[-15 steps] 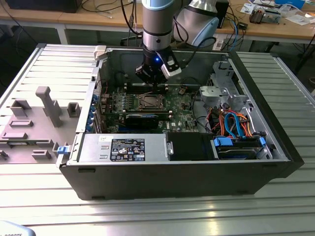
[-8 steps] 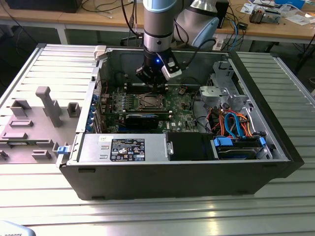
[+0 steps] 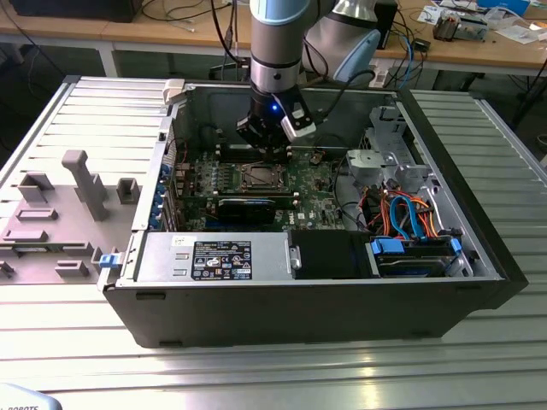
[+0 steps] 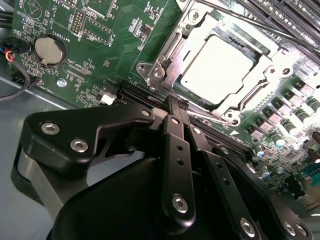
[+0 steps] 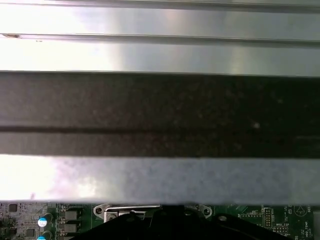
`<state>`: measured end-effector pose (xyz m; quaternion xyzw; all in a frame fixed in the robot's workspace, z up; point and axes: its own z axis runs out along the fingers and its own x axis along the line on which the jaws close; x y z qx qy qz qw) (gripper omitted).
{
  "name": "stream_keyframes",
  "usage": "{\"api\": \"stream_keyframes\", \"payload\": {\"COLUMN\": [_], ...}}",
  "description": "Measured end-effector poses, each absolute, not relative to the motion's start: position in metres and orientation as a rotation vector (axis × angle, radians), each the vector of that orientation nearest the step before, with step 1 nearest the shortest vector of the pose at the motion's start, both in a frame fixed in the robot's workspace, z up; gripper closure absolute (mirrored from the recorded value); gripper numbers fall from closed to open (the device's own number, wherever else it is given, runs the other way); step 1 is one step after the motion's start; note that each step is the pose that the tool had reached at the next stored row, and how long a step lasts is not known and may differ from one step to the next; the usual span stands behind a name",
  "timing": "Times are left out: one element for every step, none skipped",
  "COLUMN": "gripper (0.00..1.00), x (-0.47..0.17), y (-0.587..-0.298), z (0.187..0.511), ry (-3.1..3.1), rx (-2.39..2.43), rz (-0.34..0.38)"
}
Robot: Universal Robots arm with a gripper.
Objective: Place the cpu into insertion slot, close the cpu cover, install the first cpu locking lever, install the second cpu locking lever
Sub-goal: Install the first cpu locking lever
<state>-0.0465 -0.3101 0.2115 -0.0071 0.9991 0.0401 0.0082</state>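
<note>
Inside the open case, our black tool (image 4: pixel 172 107) hangs clenched and empty beside the thin silver cover (image 4: pixel 165 60), closed over the light, fragile silver-grey chip (image 4: pixel 215 67).

The cpu (image 4: pixel 216 64) has a smooth, bright metal top; the cpu cover (image 4: pixel 175 50) is shiny silver metal; the pincer (image 4: pixel 172 107) is matt black with steel screws.

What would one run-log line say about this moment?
tool: above motherboard, beside socket, holding nothing visible | cpu: seated in insertion slot | cpu cover: down around chip | levers: state unclear
</note>
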Motion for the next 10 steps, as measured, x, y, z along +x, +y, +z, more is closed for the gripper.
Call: {"api": "stream_keyframes", "payload": {"gripper": [0.89,0.89,0.89,0.89,0.89,0.89,0.89,0.89,0.89,0.89], "x": [-0.0466,-0.0466,-0.0465,-0.0465,-0.0465,-0.0465,-0.0465,-0.0466,-0.0466,-0.0465], "y": [-0.3103,-0.3103,-0.3103,-0.3103,-0.3104,-0.3104,-0.3103,-0.3102,-0.3102,-0.31], "z": [0.2113,0.2107,0.2105,0.2104,0.2104,0.2103,0.2101,0.21,0.2098,0.2095], "ry": [3.122,3.122,3.122,3.123,3.123,3.123,3.123,3.123,3.123,3.123], "rx": [-0.017,-0.016,-0.016,-0.016,-0.016,-0.015,-0.015,-0.014,-0.013,-0.014], "rz": [0.134,0.135,0.128,0.123,0.12,0.118,0.116,0.112,0.106,0.1]}}
